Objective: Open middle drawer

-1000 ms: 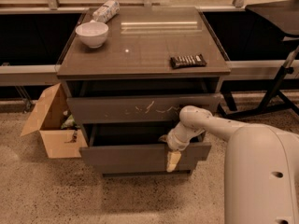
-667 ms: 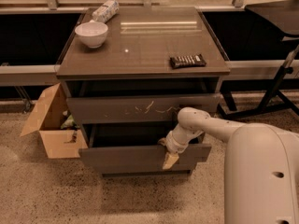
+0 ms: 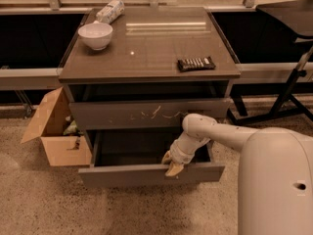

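The middle drawer point(image 3: 127, 176) has a flat dark grey-brown front. It stands pulled well out from the cabinet point(image 3: 146, 48), and its dark inside shows. My gripper point(image 3: 172, 165) is at the top edge of the drawer front, right of its middle, with tan fingertips point(image 3: 174, 170) closed over that edge. My white arm point(image 3: 215, 131) reaches in from the right. The front with white scratch marks point(image 3: 146, 114) sits above, slightly out. Any lower drawer is hidden under the open one.
On the cabinet top are a white bowl point(image 3: 95, 35), a lying bottle point(image 3: 110, 10) and a dark snack bar point(image 3: 195, 63). An open cardboard box point(image 3: 54, 131) stands on the floor at the left. A black stand point(image 3: 288, 102) is at the right.
The middle drawer has slid further out towards the camera, and my gripper has moved with it on the front's top edge.
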Robot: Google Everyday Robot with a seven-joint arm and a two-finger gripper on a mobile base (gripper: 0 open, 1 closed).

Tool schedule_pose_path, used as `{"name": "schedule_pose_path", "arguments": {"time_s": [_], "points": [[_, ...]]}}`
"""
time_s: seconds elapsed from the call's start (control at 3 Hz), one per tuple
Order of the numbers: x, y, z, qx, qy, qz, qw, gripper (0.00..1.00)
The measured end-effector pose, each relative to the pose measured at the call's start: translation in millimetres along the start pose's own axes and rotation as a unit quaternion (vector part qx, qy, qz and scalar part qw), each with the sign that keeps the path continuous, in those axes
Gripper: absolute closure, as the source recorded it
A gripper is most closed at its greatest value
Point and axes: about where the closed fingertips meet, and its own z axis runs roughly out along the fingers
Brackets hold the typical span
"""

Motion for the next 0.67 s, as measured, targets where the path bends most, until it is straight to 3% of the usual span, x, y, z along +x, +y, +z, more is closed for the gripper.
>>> {"name": "schedule_pose_path", "arguments": {"time_s": [0.33, 0.67], "points": [[-9.6, 9.1, -3.0, -0.004, -0.010, -0.004, 0.9999, 1.00], [-17.4, 23.0, -0.5, -0.012, -0.023, -0.005, 0.9996, 1.00]]}}
